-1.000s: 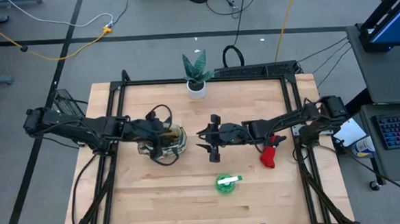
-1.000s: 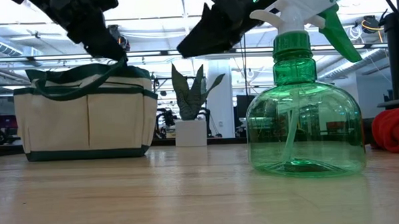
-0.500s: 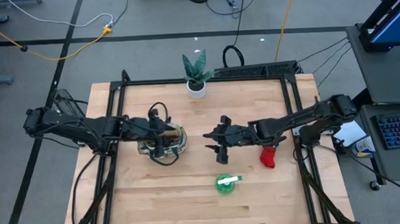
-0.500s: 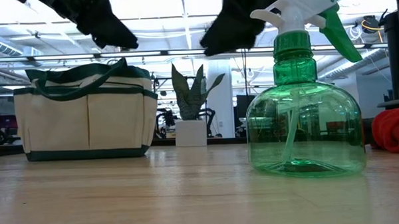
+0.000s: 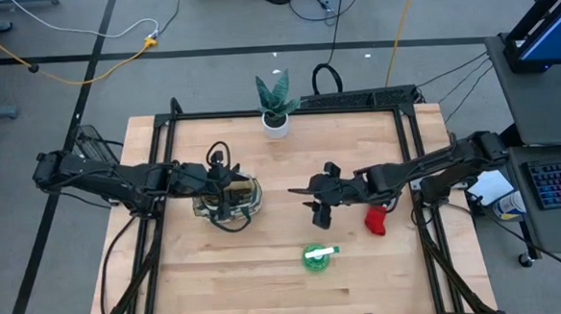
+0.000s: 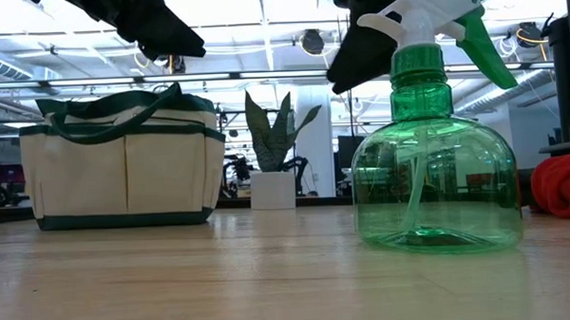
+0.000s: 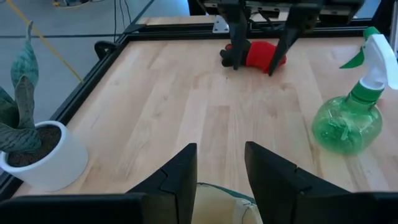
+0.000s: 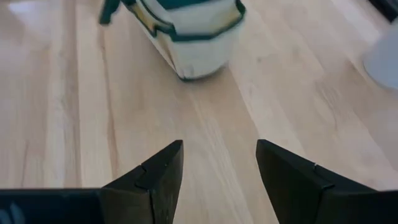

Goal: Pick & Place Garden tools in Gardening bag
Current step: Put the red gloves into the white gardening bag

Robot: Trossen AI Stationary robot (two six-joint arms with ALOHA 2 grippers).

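Two arms meet over the tabletop (image 5: 268, 283) in the high view: the left gripper (image 5: 226, 191) hangs above the gardening bag (image 5: 249, 199), hiding most of its opening, while the right gripper (image 5: 318, 195) has drawn back rightward from the bag since a second ago. A red glove (image 5: 376, 219) lies partly under the right arm; a green spray bottle (image 5: 317, 256) stands nearer the front edge.

In the low view both grippers are cut off at the top edge.

In the left wrist view, the fingers (image 7: 177, 177) stand parted, grasping nothing, the bag's rim between them.

In the right wrist view, the fingers (image 8: 158, 180) are spread wide and empty, the bag ahead.
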